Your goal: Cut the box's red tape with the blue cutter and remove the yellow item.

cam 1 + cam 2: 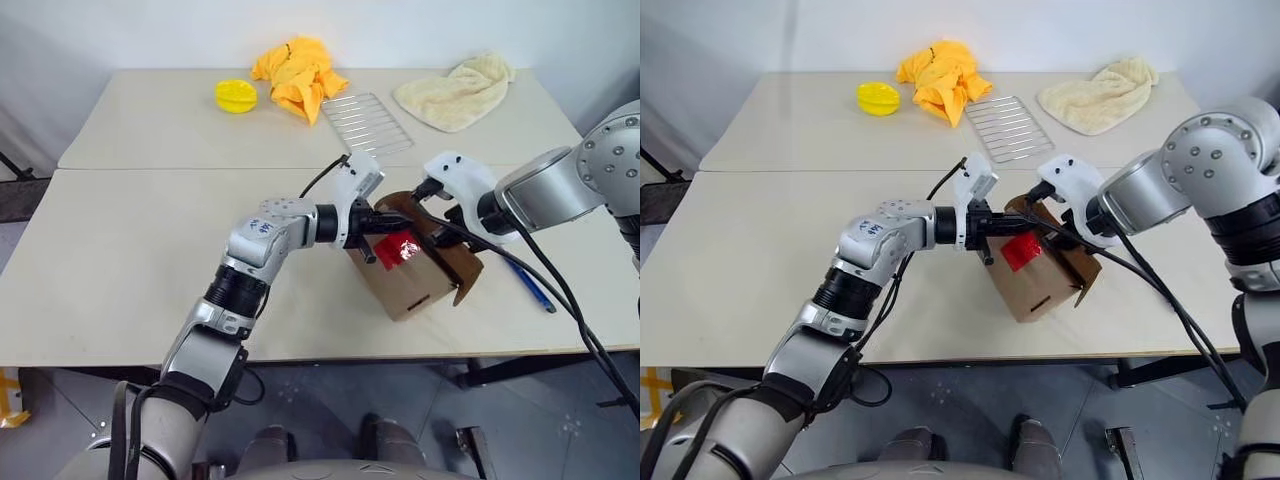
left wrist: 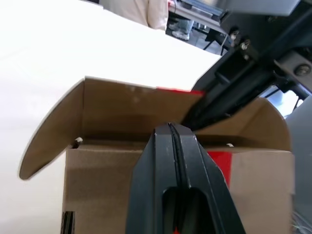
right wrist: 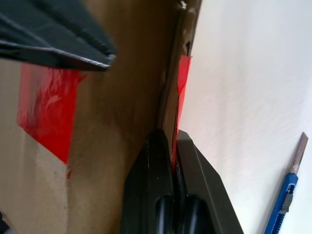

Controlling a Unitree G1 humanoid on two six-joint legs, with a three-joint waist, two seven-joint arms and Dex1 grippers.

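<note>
Both pincers are clenched. My right pincer (image 3: 171, 146) pinches a flap of the box (image 1: 412, 283), with red tape (image 3: 181, 87) along that flap's edge. My left pincer (image 2: 173, 134) is squeezed shut on nothing, its tip at the open box top. I see the box tilted near the desk's (image 1: 120, 250) front edge, and the cutter (image 1: 530, 285) lies just right of it.

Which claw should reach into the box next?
Probably the left claw: shut and empty, it sits at the open brown cardboard box. The right claw is pinching the box's flap open.
</note>
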